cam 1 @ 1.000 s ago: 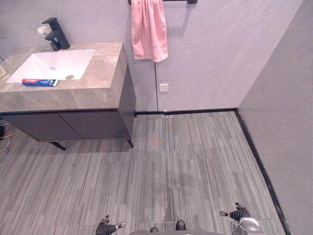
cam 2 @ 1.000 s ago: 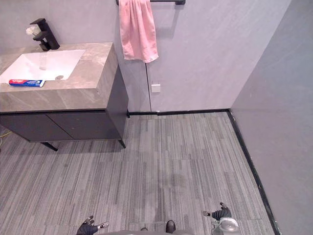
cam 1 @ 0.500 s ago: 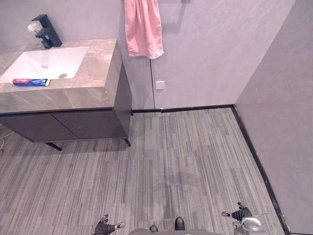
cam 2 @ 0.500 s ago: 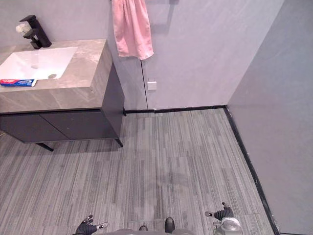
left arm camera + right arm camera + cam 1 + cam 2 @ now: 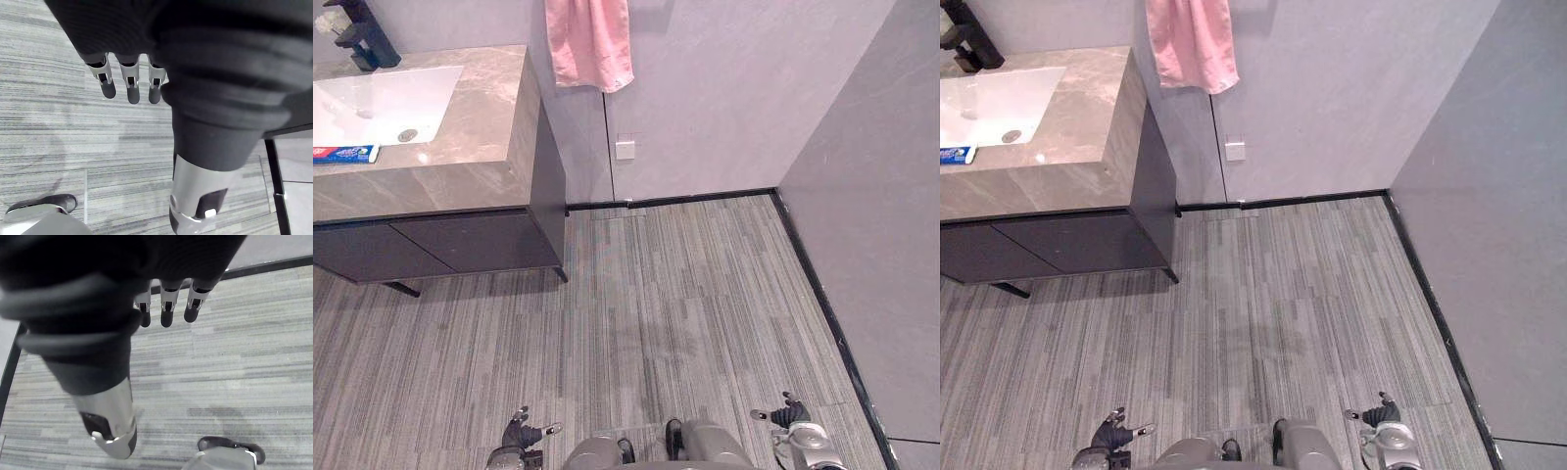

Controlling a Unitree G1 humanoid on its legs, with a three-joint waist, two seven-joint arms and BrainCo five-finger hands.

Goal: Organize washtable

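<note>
The washtable (image 5: 480, 147) with a grey marble top stands far away at the upper left, with a white sink (image 5: 372, 103) sunk into it. A toothpaste tube (image 5: 340, 154) lies on the sink's front rim. A black tap (image 5: 357, 34) stands behind the sink. My left hand (image 5: 521, 432) hangs low over the floor with relaxed fingers (image 5: 128, 83) and holds nothing. My right hand (image 5: 785, 414) hangs at the lower right, its fingers (image 5: 167, 308) also relaxed and empty. Both hands are far from the washtable.
A pink towel (image 5: 589, 44) hangs on the wall right of the washtable. A dark cabinet (image 5: 460, 240) sits under the top. A grey wall (image 5: 871, 196) closes the right side, with a black skirting (image 5: 822, 294) along the striped grey floor (image 5: 656, 313).
The whole picture has shifted: the washtable and towel now sit further left and higher, so the camera has moved. Both hands hang as before.
</note>
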